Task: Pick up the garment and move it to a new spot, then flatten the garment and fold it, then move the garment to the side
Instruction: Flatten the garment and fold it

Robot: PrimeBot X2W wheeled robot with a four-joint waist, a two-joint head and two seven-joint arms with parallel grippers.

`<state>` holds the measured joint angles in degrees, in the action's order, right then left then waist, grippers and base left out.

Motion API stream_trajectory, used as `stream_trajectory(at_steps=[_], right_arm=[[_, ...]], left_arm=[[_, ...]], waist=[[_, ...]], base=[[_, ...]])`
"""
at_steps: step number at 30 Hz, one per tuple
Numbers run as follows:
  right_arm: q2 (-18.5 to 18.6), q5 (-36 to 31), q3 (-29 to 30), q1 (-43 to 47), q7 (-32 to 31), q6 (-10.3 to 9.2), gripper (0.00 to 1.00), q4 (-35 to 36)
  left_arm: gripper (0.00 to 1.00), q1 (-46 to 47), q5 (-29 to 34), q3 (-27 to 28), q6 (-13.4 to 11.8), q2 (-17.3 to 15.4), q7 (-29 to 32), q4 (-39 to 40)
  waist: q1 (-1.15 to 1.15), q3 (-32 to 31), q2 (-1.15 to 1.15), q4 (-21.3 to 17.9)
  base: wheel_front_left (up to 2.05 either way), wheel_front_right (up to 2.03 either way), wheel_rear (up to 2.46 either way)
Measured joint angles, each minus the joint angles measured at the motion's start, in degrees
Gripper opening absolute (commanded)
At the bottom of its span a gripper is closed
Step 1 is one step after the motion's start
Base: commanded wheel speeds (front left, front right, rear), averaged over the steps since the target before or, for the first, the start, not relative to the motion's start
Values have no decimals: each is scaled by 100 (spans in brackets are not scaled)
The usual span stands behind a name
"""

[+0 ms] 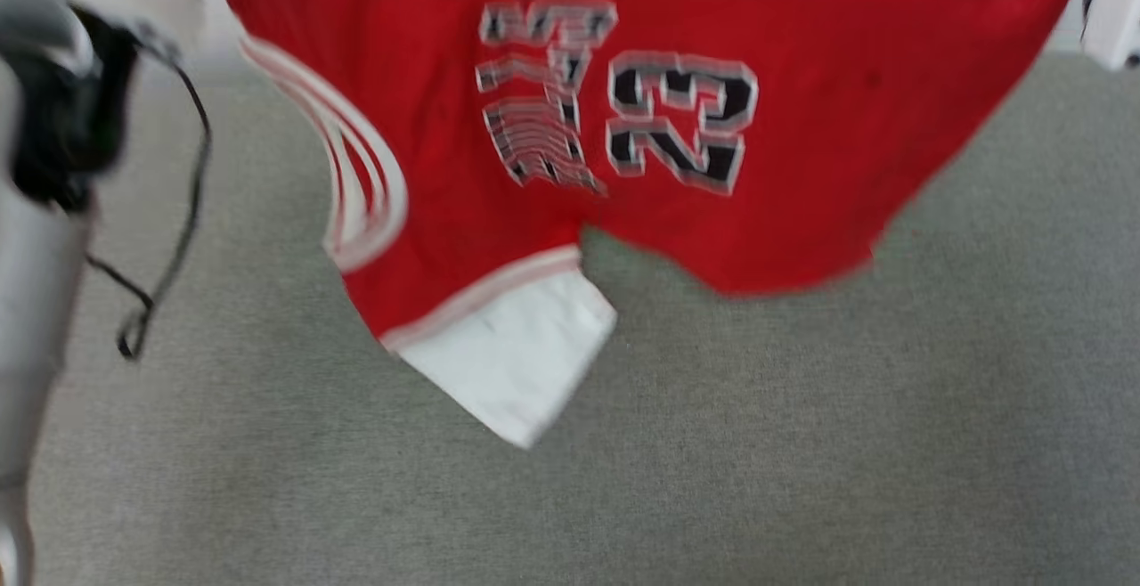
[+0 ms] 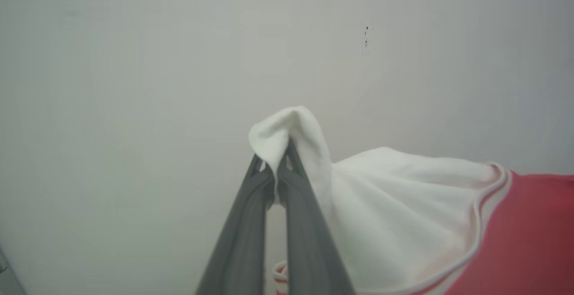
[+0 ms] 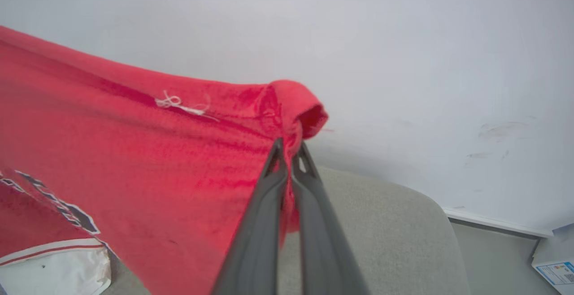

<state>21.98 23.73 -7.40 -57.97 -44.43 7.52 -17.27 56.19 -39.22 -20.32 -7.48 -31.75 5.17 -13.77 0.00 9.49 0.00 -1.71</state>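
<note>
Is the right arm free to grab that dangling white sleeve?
Probably not: the right end effector is shut on a red corner of the garment, holding it up. It must let go first to reach the white sleeve.

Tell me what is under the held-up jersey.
Grey surface shows beneath the garment, pinched by left gripper and right gripper. What its red cloth overlies is hidden.

Soft matt cloth garment (image 1: 802,123) above a rough grey fabric surface (image 1: 802,443).
</note>
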Motion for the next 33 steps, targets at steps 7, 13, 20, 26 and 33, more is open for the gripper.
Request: stream_trajectory(at_steps=[7,13,20,26,33], right_arm=[[-140,-300,119,-1038,628,2,0,-283],[-249,-491,164,-1953,1367,2,0,-459],[-252,-659,91,-3055,2203,2,0,-816],[-256,-604,-241,-3800,2881,2,0,-1448],[-245,-241,-766,-4310,3518,1,0,-2128]], left_arm=[[0,1635,322,9,177,29,-180,-978],[0,2850,541,75,275,-36,-436,-1392],[0,3856,775,85,324,-149,-595,-1549],[0,4202,829,81,292,-154,-669,-1588],[0,4162,767,110,216,-103,-733,-1602]], waist=[[0,614,0,-158],[0,1287,0,-263],[1,2099,0,-345],[1,2741,0,-380],[1,3235,0,-333]], base=[[0,0,0],[0,0,0],[0,0,0],[0,0,0],[0,0,0]])
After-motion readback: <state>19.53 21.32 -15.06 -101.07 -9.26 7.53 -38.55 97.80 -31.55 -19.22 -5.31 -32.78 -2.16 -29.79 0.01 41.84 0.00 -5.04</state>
